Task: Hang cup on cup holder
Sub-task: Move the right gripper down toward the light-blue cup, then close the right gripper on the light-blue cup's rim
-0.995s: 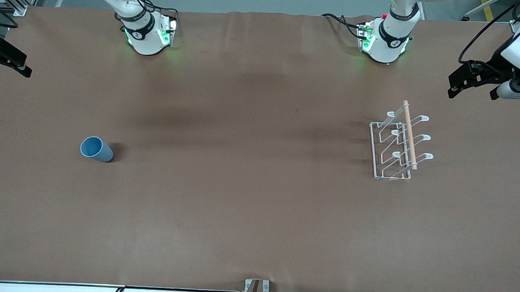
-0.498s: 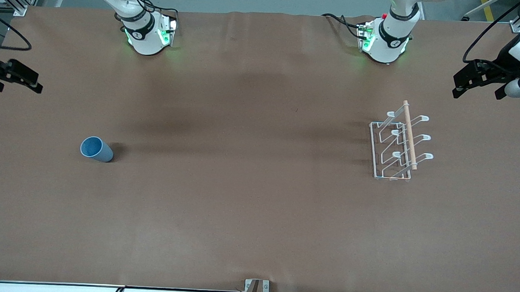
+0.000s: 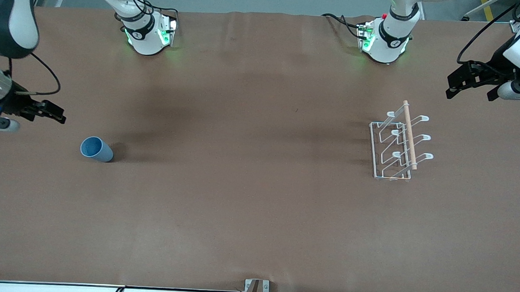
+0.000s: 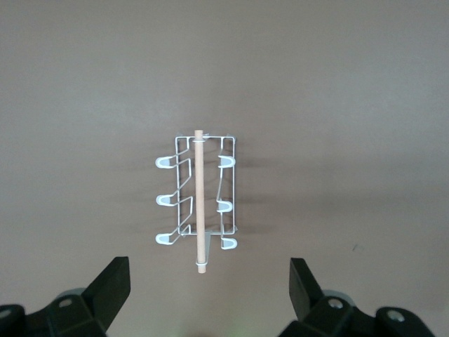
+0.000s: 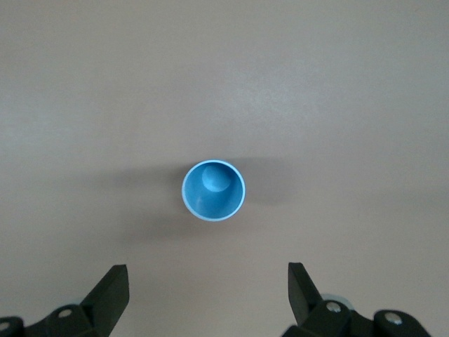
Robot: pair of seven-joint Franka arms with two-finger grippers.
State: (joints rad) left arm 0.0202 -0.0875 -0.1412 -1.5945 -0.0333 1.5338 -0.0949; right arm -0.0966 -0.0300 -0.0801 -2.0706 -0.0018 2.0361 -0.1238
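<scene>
Toward the right arm's end of the bench (image 3: 248,207), the light-blue cup (image 3: 96,149) stands upright, mouth up, on the brown cover, alone. Right hand (image 3: 53,113) hangs above the bench beside the cup, fingers (image 5: 109,295) spread wide, released, nothing between them; right wrist view looks straight down into the cup. White wire cup holder (image 3: 398,143) sits well apart, toward the left arm's end, wooden rod (image 3: 409,135) on top, all six prongs bare. Left hand (image 3: 469,82) hovers above the bench near the cup holder, fingers (image 4: 112,288) open, empty.
</scene>
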